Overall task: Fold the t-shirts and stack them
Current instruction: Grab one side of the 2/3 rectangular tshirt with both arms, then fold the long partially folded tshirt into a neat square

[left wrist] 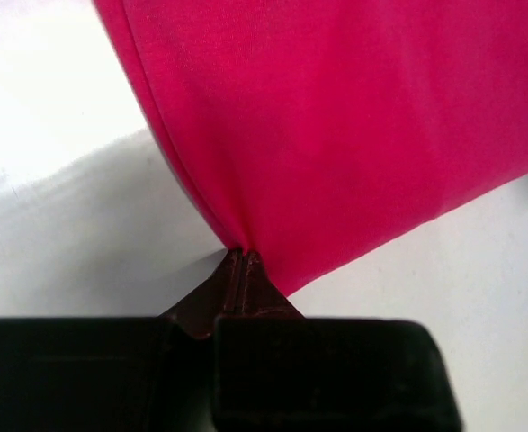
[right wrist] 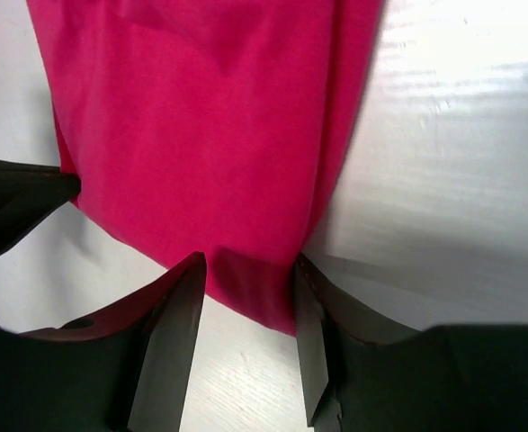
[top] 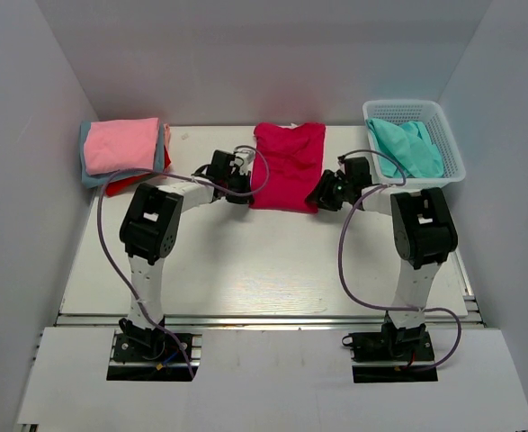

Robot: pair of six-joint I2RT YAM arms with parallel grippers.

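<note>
Crimson-magenta cloth fills both wrist views. Left gripper (left wrist: 242, 259): fingers (left wrist: 230, 281) pressed together, tips pinching the edge of the crimson-magenta t-shirt (left wrist: 335, 126). The cloth gathers to a small point at the pinch, and a doubled hem runs up and to the left from it. Right gripper (right wrist: 248, 270): fingers (right wrist: 178, 315) spread apart, one on each side of a stretch of the shirt's near edge, with cloth lying between the tips and not clamped. Fabric is smooth and matte, one even colour, with faint soft creases. More than one layer shows along the side edge in the right wrist view. From above, this shirt lies flat on the white table (top: 246, 261) at the far middle, folded to a rough rectangle with its long side running away from the arms. The left gripper is at its near left corner and the right gripper at its near right corner. Far left corner of the table: a folded stack, with a light pink t-shirt (top: 120, 144) on top, a grey-blue t-shirt (top: 85, 157) showing as a border beneath it, and a red t-shirt (top: 120, 188) peeking out at the near edge. Far right: a white mesh basket (top: 398, 110) with a teal t-shirt (top: 407, 148) crumpled inside, well apart from the crimson one.
</note>
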